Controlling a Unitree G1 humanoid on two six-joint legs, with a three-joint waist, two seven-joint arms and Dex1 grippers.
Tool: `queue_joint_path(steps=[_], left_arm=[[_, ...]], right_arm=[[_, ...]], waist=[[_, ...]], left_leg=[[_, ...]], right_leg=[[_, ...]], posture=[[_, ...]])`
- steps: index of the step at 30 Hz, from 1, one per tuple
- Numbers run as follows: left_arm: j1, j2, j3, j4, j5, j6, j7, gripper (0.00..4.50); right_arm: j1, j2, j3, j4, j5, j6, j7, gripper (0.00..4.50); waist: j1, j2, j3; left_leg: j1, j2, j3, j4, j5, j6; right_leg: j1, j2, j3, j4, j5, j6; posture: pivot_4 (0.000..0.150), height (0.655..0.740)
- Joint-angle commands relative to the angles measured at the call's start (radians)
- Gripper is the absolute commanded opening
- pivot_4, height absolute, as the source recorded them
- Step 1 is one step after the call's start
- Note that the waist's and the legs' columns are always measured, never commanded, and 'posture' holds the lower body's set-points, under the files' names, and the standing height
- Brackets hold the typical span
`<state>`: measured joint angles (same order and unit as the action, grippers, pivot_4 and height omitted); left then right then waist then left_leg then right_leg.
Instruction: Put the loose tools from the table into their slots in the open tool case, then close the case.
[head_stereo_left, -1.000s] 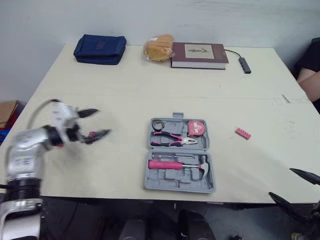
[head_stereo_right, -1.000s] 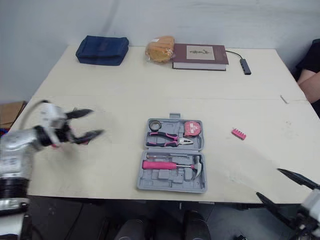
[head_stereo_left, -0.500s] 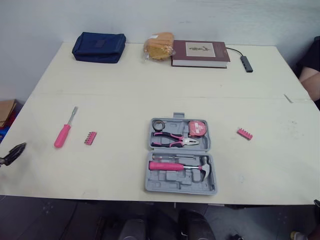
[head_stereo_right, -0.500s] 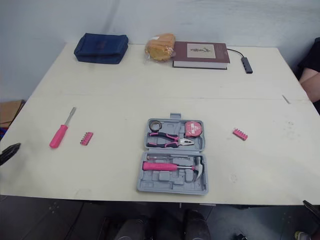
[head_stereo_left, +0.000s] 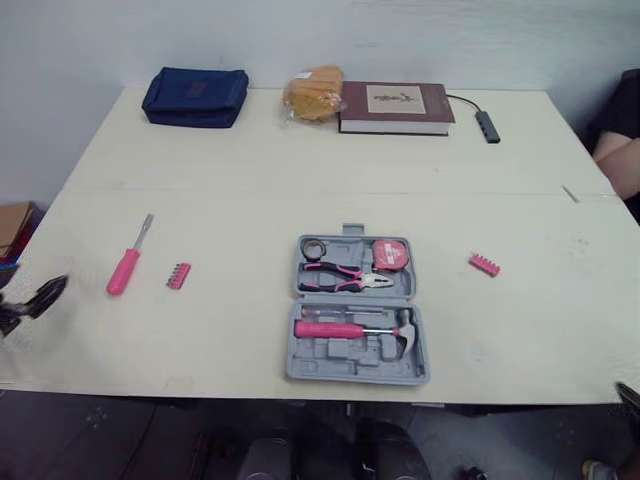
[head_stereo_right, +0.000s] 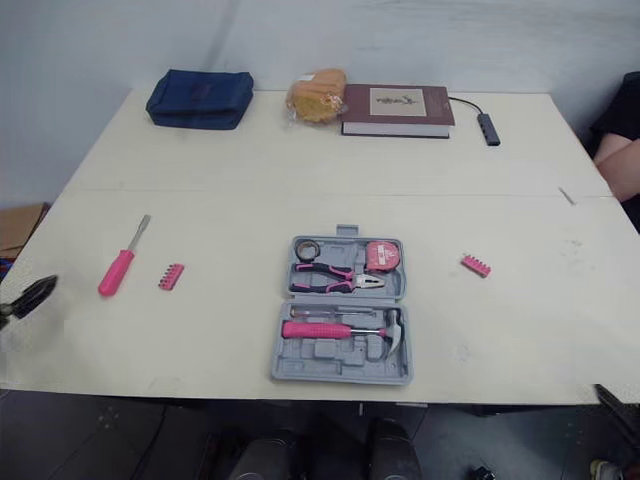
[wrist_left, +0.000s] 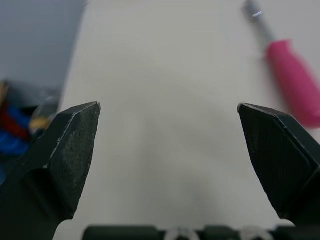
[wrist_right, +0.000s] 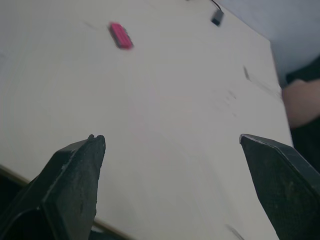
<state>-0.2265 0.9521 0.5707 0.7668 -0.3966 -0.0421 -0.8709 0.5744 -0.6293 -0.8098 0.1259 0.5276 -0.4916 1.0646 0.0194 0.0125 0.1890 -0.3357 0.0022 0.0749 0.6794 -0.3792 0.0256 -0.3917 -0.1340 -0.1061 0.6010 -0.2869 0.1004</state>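
The grey tool case (head_stereo_left: 358, 312) lies open at the table's front middle, holding pink pliers, a tape measure, a small roll and a pink-handled hammer. A pink screwdriver (head_stereo_left: 127, 266) and a pink bit holder (head_stereo_left: 179, 275) lie loose on the table's left side. A second pink bit holder (head_stereo_left: 484, 264) lies right of the case. My left gripper (wrist_left: 170, 150) is open over the table's left front edge, with the screwdriver (wrist_left: 292, 85) ahead of it. My right gripper (wrist_right: 175, 170) is open at the front right edge, the bit holder (wrist_right: 120, 35) far ahead.
Along the far edge sit a dark blue pouch (head_stereo_left: 196, 96), a bagged bun (head_stereo_left: 311, 93), a maroon book (head_stereo_left: 396, 106) and a cable adapter (head_stereo_left: 487, 125). A person's arm (head_stereo_left: 617, 160) shows at the right edge.
The left arm pulled back from over the table to its left front edge, uncovering the screwdriver and left bit holder. In the last half second the left gripper tip has risen slightly at the left edge.
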Motion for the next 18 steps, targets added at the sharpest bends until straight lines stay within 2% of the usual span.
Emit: queue_joint_path(steps=[1, 5, 7, 9, 12, 18], left_arm=[[-0.009, -0.019, -0.020, -0.157, -0.021, 0.041, 0.006, 4.43], [0.065, -0.143, -0.089, -0.512, -0.081, 0.150, 0.037, 4.43], [0.108, -0.192, -0.104, -0.620, -0.095, 0.203, 0.065, 4.43], [0.155, -0.236, -0.119, -0.673, -0.074, 0.206, 0.096, 4.43], [0.196, -0.320, -0.129, -0.709, -0.048, 0.252, 0.221, 4.43], [0.213, -0.336, -0.180, -0.748, 0.035, 0.316, 0.327, 4.43]], right_arm=[[0.008, 0.002, 0.043, -0.166, 0.045, 0.069, -0.023, 4.50], [-0.035, 0.005, 0.164, -0.369, 0.050, 0.143, -0.061, 4.50], [-0.051, 0.006, 0.208, -0.438, 0.045, 0.174, -0.077, 4.50], [-0.072, 0.003, 0.249, -0.493, 0.025, 0.194, -0.091, 4.50], [-0.112, -0.010, 0.336, -0.584, -0.009, 0.225, -0.101, 4.50], [-0.183, -0.038, 0.401, -0.639, -0.001, 0.293, -0.102, 4.50]], waist=[[-0.006, 0.000, 0.000], [-0.015, 0.000, 0.000], [-0.019, 0.000, 0.000], [-0.022, 0.000, 0.000], [-0.021, -0.001, 0.000], [0.000, -0.007, 0.001]], left_leg=[[0.000, 0.000, 0.001, 0.000, 0.000, 0.000], [0.000, 0.000, 0.002, -0.001, 0.000, 0.000], [0.000, 0.000, 0.002, 0.000, 0.000, 0.000], [-0.001, 0.000, 0.002, 0.000, 0.000, 0.001], [-0.001, 0.001, 0.003, 0.000, 0.002, 0.005], [-0.001, 0.000, 0.003, 0.003, 0.001, 0.002]], right_leg=[[-0.001, 0.000, 0.001, 0.001, 0.000, 0.000], [-0.001, 0.001, 0.000, 0.001, 0.000, 0.000], [0.000, 0.001, 0.001, 0.003, 0.000, 0.001], [-0.001, 0.002, 0.001, 0.003, 0.000, 0.001], [-0.001, 0.004, 0.000, 0.003, 0.000, 0.001], [-0.001, 0.002, 0.001, 0.001, 0.001, 0.001]], posture=[[0.150, 0.7400], [0.150, 0.7400], [0.150, 0.7400], [0.150, 0.7400], [0.150, 0.7400], [0.150, 0.7400]])
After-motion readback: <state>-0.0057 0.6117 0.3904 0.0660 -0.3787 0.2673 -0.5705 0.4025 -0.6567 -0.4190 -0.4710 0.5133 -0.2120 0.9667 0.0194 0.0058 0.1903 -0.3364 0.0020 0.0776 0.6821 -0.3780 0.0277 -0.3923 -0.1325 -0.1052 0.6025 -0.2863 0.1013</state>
